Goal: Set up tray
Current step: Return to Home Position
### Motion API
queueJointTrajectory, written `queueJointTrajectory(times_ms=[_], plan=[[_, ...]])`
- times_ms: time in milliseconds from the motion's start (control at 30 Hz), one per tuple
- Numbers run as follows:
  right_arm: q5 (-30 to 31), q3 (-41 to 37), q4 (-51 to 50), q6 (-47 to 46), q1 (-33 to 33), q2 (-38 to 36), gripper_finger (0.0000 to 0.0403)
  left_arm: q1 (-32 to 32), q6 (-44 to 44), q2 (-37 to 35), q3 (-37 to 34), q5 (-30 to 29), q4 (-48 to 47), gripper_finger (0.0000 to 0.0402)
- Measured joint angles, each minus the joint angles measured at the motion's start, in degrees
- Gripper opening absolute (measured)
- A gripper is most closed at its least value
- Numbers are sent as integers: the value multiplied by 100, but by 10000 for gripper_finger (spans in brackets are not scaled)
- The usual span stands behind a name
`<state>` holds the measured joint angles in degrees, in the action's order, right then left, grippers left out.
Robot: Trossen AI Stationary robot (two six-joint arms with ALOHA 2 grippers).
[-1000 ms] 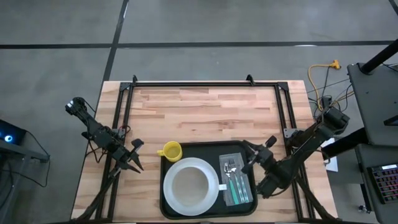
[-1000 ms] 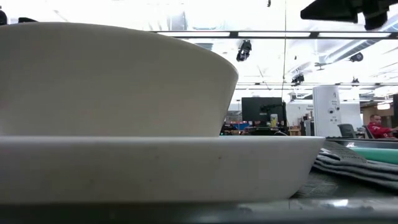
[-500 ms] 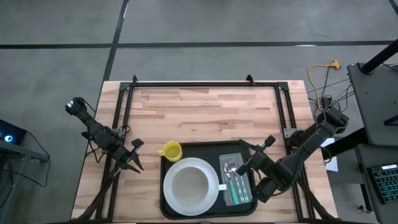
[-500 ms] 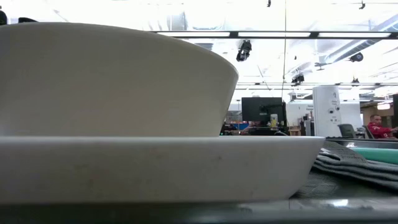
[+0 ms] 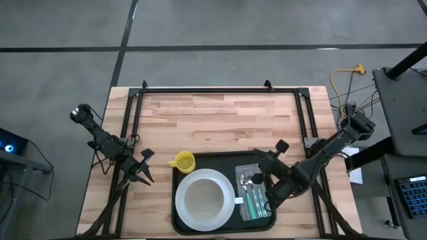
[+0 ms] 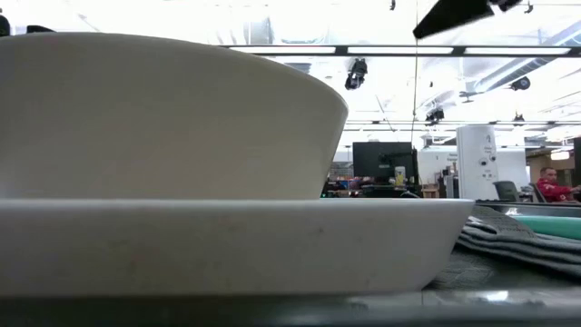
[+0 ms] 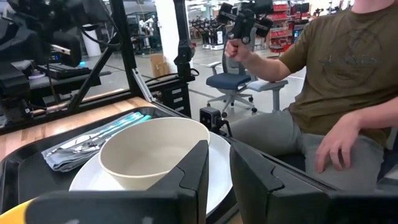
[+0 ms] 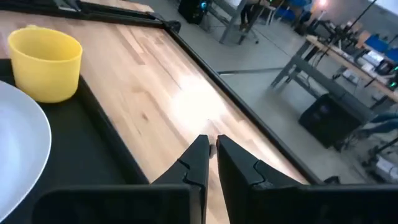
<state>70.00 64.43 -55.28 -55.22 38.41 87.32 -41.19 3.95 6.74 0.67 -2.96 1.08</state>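
Observation:
The black tray (image 5: 223,155) lies at the table's near edge. On it a white plate (image 5: 227,192) carries a white bowl (image 5: 203,200). Right of the plate lies a grey napkin (image 5: 261,207) with teal-handled cutlery (image 5: 252,195). A yellow cup (image 5: 183,162) stands at the tray's far left corner. My right gripper (image 5: 261,162) hovers above the tray's far right part, over the napkin's far end, shut and touching nothing; its wrist view shows the fingertips (image 8: 211,144) above the tray rim (image 8: 112,130). My left gripper (image 5: 145,172) waits slightly open at the table's left edge, pointing at the bowl (image 7: 149,149).
A black metal frame (image 5: 220,90) runs along the far and side edges of the wooden table. Bare wood (image 5: 220,120) lies between frame and tray. A seated person (image 7: 329,68) in an olive shirt shows in the left wrist view, beyond the table and past the tray.
My right gripper has moved a little toward the table's left and far edge, from the tray's right rim to above the napkin's far end. Tray, plate, bowl, cup and napkin have stayed in place.

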Motion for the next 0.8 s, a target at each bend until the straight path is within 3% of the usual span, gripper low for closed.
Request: queueJointTrajectory(times_ms=[167,233,300,367,433,467,500,567,667,800], plan=[[335,-995,1491,549,31,-691,23,0,-1,0,0,0,0,48],[134,-1583,2495,1271,31,-1195,22,2,-1,0,0,2,1,48],[-387,-2323,4319,2551,9,-1790,22,2,-1,0,0,0,0,48],[-1558,-3339,7117,4480,-142,-2330,23,0,-1,0,0,0,0,48],[-3738,-4356,10110,6120,-492,-2608,22,2,-1,4,0,1,1,48],[-4563,-4769,11176,6438,-717,-2664,22,0,-1,4,0,2,-1,48],[-4915,-5054,11790,6466,-928,-2707,22,0,-1,4,0,0,1,48],[-4994,-5368,11880,6213,-1253,-2848,22,0,-1,2,0,0,0,48],[-5034,-5441,11089,5956,-1469,-2966,22,1,-1,7,0,0,0,48],[-5330,-5424,10964,6249,-1554,-3028,22,0,-1,7,0,0,1,48]])
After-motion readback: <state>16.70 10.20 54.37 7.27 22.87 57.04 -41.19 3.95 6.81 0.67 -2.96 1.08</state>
